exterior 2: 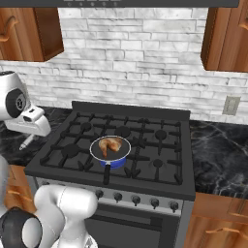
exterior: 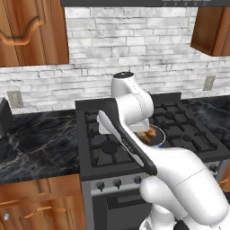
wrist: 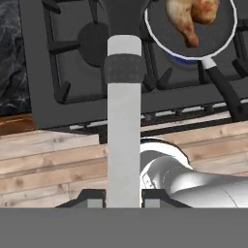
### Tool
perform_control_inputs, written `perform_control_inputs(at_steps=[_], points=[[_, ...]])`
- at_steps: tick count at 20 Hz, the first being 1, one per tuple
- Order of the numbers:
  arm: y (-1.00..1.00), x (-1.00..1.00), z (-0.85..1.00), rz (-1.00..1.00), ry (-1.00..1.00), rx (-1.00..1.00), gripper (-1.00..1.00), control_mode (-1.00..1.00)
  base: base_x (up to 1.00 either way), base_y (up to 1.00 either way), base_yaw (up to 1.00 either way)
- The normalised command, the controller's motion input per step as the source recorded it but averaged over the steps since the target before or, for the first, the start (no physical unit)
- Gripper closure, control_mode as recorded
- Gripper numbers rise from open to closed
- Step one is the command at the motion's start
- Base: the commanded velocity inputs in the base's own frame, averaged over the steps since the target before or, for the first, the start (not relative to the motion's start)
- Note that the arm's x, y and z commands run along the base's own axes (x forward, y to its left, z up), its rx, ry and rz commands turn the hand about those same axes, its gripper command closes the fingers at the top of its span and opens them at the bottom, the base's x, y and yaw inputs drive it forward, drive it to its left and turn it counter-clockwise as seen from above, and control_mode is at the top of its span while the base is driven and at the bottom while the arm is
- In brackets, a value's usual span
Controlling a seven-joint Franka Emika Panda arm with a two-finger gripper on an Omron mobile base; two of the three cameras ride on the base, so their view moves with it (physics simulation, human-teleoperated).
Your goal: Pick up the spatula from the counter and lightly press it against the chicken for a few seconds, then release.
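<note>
**Brick-walled kitchen: spatula clamped in the hand, chicken waiting in the pan**

White brick runs behind a black gas stove, with dark marble counter on either side and wooden cabinets above. On the stove's front middle burner sits a dark pan with a pale rim, its long black handle pointing toward the knobs. The browned chicken lies inside it.

From the hand view, the gripper is pinching the spatula. The two dark fingers press against its grey handle from both sides. A dark band wraps the handle higher up, and the black blade reaches out over the stove's front left burner, just beside the pan's left rim. I cannot tell whether blade and rim touch. The chicken lies apart from the blade, further into the pan.

From the right base view, the white hand hangs by the stove's left edge, well to the left of the pan.
</note>
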Motion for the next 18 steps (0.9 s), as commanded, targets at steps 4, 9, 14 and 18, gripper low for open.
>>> perform_control_inputs(at_steps=[4, 9, 14, 18], points=[[-0.77, -0.3, 0.24, 0.2, 0.0, -0.14, 1.0, -1.0, 0.0, 0.0, 0.0], [-0.77, -0.32, 0.19, 0.19, 0.05, -0.13, 1.0, -1.0, 0.0, 0.0, 0.0], [-0.6, -0.01, 0.0, 0.25, 0.25, -0.07, 1.0, -1.0, 0.0, 0.0, 0.0], [-0.63, 0.0, 0.14, 0.28, 0.18, -0.01, 1.0, -1.0, 0.0, 0.0, 0.0]])
